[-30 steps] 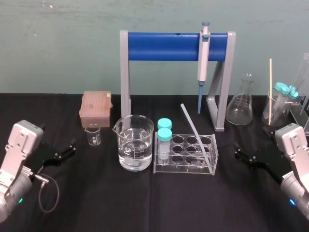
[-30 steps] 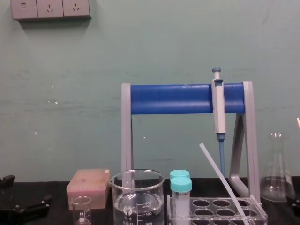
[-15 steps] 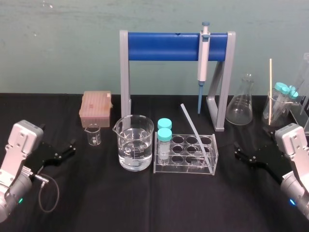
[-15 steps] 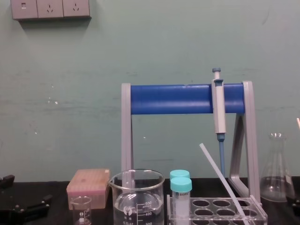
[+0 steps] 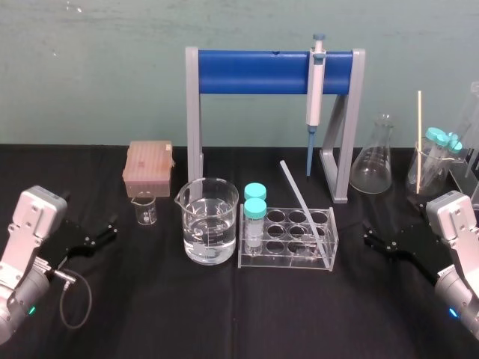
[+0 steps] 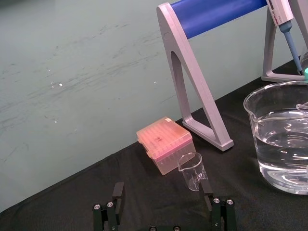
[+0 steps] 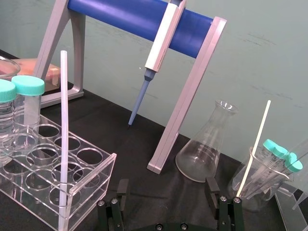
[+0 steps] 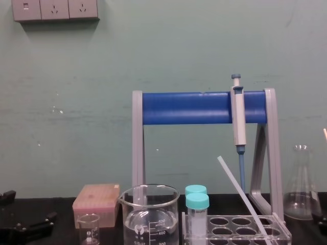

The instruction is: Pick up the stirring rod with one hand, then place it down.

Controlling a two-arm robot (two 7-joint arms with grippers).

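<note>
Surface [image 5: 224,314]: black cloth, carrying everything below.
Stand [image 5: 254,71]: blue bar on grey legs, well ahead of both grippers and between them.
Left gripper [image 6: 162,191]: low over the surface at the robot's left, jaws spread wide, holding nothing.
Right gripper [image 7: 166,185]: low over the surface at the robot's right, jaws likewise spread, holding nothing.
Beaker [image 5: 209,228]: part full of clear liquid, to the right of the left gripper.
Rack [image 5: 288,238]: clear plastic, between the two grippers, to the left of the right gripper.
Flask [image 5: 374,161]: clear, conical, ahead of the right gripper.
Tip box [image 5: 148,168]: pinkish, ahead of the left gripper.
Pipette [image 5: 314,82]: hangs upright on the stand's bar, toward the right gripper's side.
Rod [image 5: 303,202]: stands tilted in a rack hole at the end nearest the right gripper, apart from both grippers.
Tubes [image 5: 255,213]: two, teal-capped, upright in the rack's end toward the left gripper.
Small beaker [image 5: 145,208]: just ahead of the left gripper, in front of the tip box.
</note>
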